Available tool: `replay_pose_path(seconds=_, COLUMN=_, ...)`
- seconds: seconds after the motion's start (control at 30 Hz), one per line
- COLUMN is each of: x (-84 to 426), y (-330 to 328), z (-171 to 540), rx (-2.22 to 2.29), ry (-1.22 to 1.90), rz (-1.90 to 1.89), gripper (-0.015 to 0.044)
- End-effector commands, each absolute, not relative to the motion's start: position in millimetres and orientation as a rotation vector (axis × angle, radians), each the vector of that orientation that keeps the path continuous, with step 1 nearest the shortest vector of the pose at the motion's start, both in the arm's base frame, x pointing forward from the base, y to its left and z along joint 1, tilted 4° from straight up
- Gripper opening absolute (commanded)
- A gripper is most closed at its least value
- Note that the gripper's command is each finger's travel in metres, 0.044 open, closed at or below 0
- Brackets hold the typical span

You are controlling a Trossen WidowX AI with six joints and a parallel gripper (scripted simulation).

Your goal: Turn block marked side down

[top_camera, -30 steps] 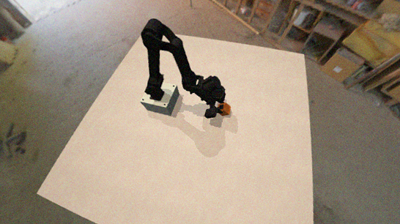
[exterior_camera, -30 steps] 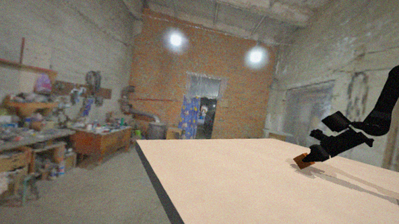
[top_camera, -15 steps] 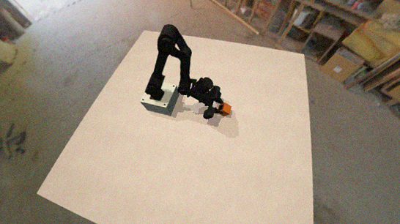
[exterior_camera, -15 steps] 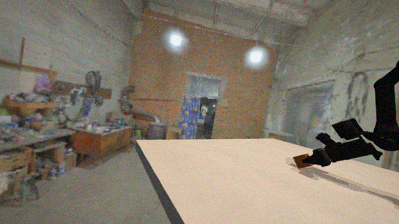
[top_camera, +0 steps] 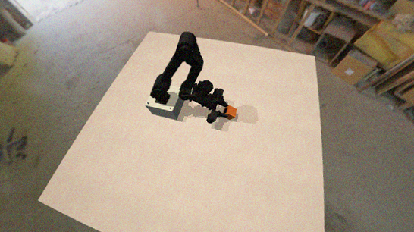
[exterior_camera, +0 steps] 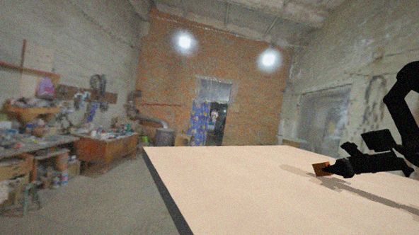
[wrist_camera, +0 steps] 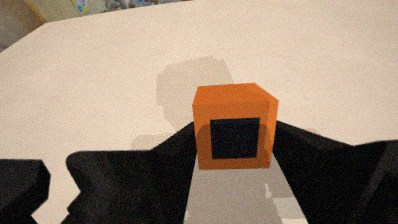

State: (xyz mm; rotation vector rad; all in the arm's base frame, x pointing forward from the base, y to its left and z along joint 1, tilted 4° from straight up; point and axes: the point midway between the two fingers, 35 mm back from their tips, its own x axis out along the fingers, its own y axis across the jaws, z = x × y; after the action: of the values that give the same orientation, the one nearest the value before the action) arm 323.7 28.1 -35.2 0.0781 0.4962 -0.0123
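The orange block (top_camera: 232, 112) (exterior_camera: 319, 169) (wrist_camera: 227, 94) is held between the two black fingers of my gripper (top_camera: 226, 111) (exterior_camera: 327, 169) (wrist_camera: 230, 125). The gripper is shut on it and points nearly level, outward from the arm. The block's marked side, with a dark square (wrist_camera: 235, 138), faces back toward the wrist camera, so it stands roughly upright, facing the arm. The block is low over the table (top_camera: 223, 190) (exterior_camera: 234, 201) (wrist_camera: 100, 75), with shadows close by. Whether its lower edge touches the table I cannot tell.
The arm's base sits on a grey and white box (top_camera: 162, 112) on the table, behind the gripper. The arm is folded up above the base. The table's left edge shows in the exterior view, and its far edge shows at the top of the wrist view.
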Motion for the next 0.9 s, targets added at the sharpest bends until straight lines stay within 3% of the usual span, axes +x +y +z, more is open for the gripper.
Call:
replay_pose_path(seconds=0.0, x=321.6, y=27.0, z=-33.8, rx=0.078, ry=0.485, rz=-0.018, gripper=0.0000)
replay_pose_path(seconds=0.33, x=321.6, y=27.0, z=-33.8, rx=0.078, ry=0.485, rz=-0.018, gripper=0.0000)
replay_pose_path(seconds=0.87, x=321.6, y=27.0, z=-33.8, rx=0.078, ry=0.485, rz=-0.018, gripper=0.0420)
